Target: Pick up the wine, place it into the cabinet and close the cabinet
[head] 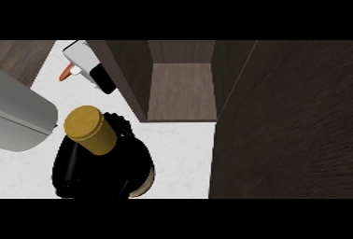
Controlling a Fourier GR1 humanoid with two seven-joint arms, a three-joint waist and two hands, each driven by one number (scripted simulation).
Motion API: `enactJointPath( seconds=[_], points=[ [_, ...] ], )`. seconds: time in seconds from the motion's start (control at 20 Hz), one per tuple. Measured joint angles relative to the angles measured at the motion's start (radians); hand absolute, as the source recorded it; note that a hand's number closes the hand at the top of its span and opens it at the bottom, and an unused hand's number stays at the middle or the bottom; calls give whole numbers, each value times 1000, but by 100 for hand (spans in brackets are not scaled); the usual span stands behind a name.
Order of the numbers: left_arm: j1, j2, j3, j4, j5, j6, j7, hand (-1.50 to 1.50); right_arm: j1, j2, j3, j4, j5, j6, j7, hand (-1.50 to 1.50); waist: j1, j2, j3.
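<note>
Up close, dark rounded wine point(103, 168), matte gold cap, beside woodgrain cabinet point(180, 91).

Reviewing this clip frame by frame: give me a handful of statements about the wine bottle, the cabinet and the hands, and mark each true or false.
1. The cabinet stands open, its inside showing. True.
2. The wine bottle already sits inside the cabinet. False: it is outside, over the white counter to the cabinet's left, its gold top facing the camera.
3. A black hand is curled round the bottle's dark body. True; which hand it is cannot be told from this view.
4. The cabinet door is swung shut. False: it stands open at the right.
5. The cabinet shelf holds several bottles. False: nothing shows on the visible shelf.
</note>
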Motion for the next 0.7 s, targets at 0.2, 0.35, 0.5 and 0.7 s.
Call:
enactJointPath(
  seconds=[0.2, 0.35, 0.5, 0.7],
  points=[
    [-97, 0, -87, 34, -4, 121, 35, 150, 30, 7, -3, 3, -2, 19, -31, -150, -2, 1, 0],
    [-177, 0, -150, 57, -11, 227, 71, 150, 42, 4, -20, 5, -5, 33, -45, -150, -3, 1, 0],
    [-261, 0, -197, 96, -25, 332, 95, 150, 52, 4, -23, 6, -10, 47, -52, -150, -5, 1, 0],
    [-372, -1, -231, 158, -36, 439, 123, 150, 48, 9, -14, 4, -13, 42, -41, -150, -6, 1, 0]
  ],
)
